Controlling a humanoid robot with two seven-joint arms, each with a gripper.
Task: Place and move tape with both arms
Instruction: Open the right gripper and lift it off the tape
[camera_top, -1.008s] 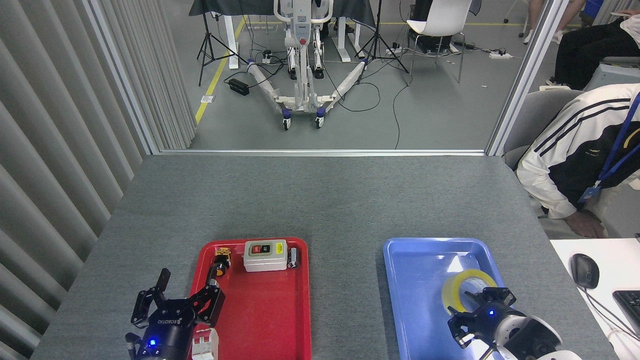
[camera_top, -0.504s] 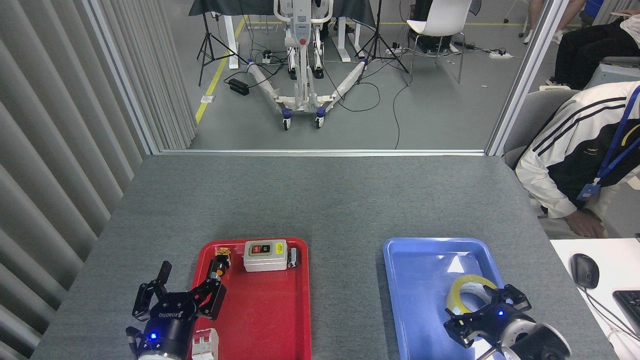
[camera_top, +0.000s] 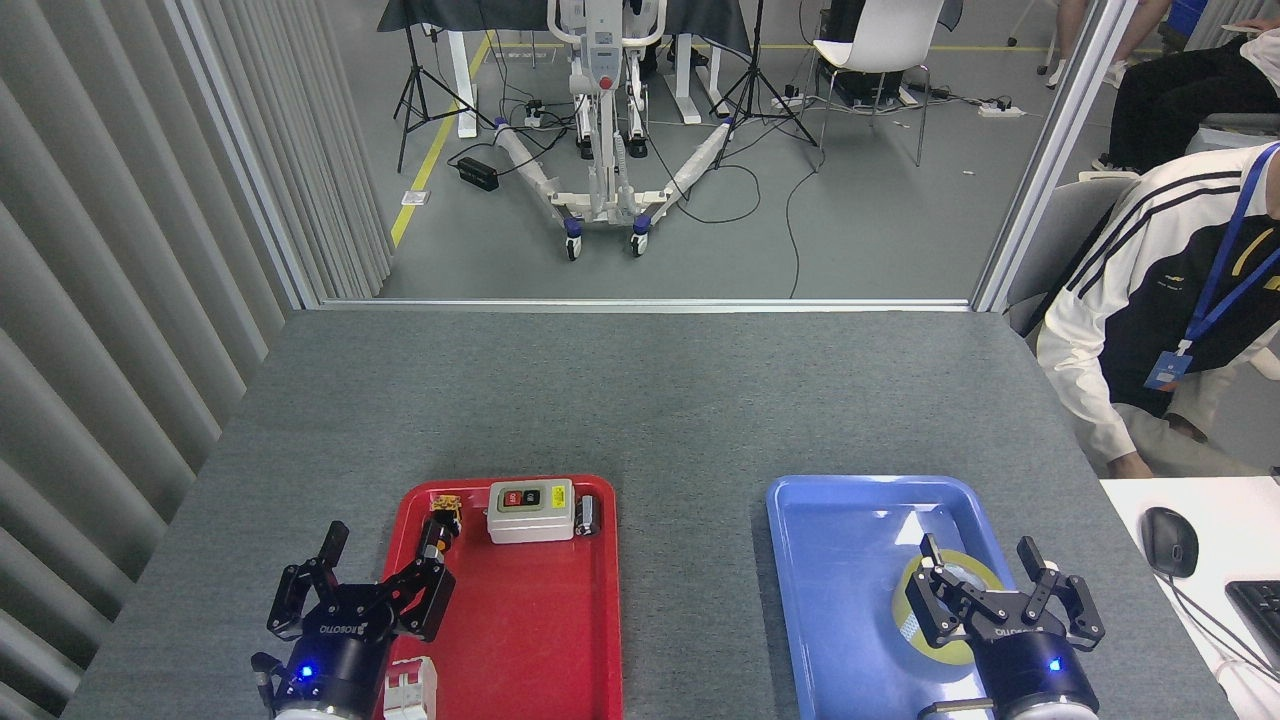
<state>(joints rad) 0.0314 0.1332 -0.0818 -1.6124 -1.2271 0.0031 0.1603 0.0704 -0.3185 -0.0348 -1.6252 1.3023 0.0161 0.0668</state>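
The tape (camera_top: 908, 600), a yellow roll, lies flat in the blue tray (camera_top: 840, 560) toward its near right side. My right gripper (camera_top: 990, 585) hangs right over it, fingers spread open well above the roll, and hides most of the core. My left gripper (camera_top: 365, 580) stands open over the left edge of the red tray (camera_top: 540, 620), holding nothing.
In the red tray are a white switch box (camera_top: 530, 510), a small yellow-and-black button part (camera_top: 443, 515) and a white breaker (camera_top: 410, 690) at the near edge. A person (camera_top: 1150, 300) sits at the table's right. A mouse (camera_top: 1168, 540) lies on the white desk.
The tape went from standing tilted in my right gripper to lying flat in the blue tray. The right gripper turned fingers-up and opened. The person at the right sat up.
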